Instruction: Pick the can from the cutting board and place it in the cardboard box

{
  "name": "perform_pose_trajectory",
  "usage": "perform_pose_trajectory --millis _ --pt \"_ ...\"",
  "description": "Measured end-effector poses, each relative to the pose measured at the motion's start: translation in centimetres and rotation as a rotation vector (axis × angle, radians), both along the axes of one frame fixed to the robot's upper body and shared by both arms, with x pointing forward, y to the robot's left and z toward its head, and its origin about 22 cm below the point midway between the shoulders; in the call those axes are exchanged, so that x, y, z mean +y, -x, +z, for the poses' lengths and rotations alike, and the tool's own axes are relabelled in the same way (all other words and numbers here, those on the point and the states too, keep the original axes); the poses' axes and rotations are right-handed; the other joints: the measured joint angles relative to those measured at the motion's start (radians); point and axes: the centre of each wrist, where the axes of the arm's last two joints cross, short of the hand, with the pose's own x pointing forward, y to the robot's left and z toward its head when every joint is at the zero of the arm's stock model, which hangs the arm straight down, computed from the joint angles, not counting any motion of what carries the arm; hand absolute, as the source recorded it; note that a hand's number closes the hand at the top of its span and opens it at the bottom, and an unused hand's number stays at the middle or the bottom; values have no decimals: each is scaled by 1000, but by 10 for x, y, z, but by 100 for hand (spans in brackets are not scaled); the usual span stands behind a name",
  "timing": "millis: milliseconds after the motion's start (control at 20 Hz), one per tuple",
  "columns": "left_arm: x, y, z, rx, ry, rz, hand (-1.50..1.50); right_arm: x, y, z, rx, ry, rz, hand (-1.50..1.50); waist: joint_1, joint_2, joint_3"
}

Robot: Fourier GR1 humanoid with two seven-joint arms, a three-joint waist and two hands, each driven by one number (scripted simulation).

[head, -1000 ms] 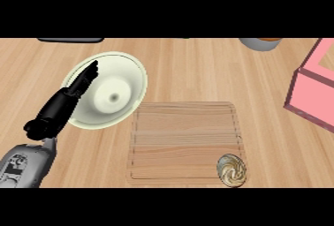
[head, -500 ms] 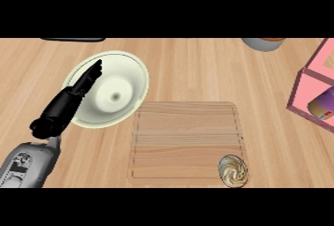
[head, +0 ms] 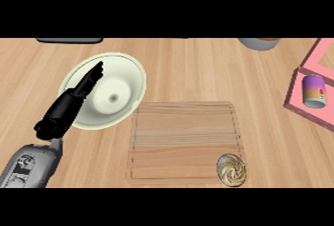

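A can (head: 314, 90) is seen lying on its side inside the pink box (head: 295, 102) at the right edge of the frame, just within the box's near wall. So a can already lies where the task wants one.

On the cutting board (head: 183, 132), at its lower right corner, a round thing with a swirled golden face (head: 231, 170) is seen. It may be a second can viewed end on, or something else; this cannot be told from so steep a view. Two stages are therefore fitted: the placing is over, or a can stands on the board to be picked while another lies in the box. No move can be settled between them.

The left hand (head: 65, 110) is held over the cream plate (head: 124, 86) in the upper left, its fingers (head: 90, 79) straight and pressed together, pointing up and right — nothing is held. The right hand is not shown.

Open counter (head: 189, 66) lies between the board's right edge and the box, and across the upper middle. Any travel toward the box would have to clear its raised pink wall. The round thing sits against the board's lower right edge, with bare wood to its left. A grey vessel (head: 259, 43) at the top right and a dark object (head: 68, 40) at the top left stand well apart from that path.
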Motion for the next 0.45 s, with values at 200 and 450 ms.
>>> perform_pose_trajectory --millis 200,450 --pt "4 2 -1 -2 -1 7 0 -12 4 -1 -23 -316 -109 -150 0 0 -1" --pt "2 0 1 -14 3 -8 0 -32 18 9 -32 -550 -217 -150 11 10 0"
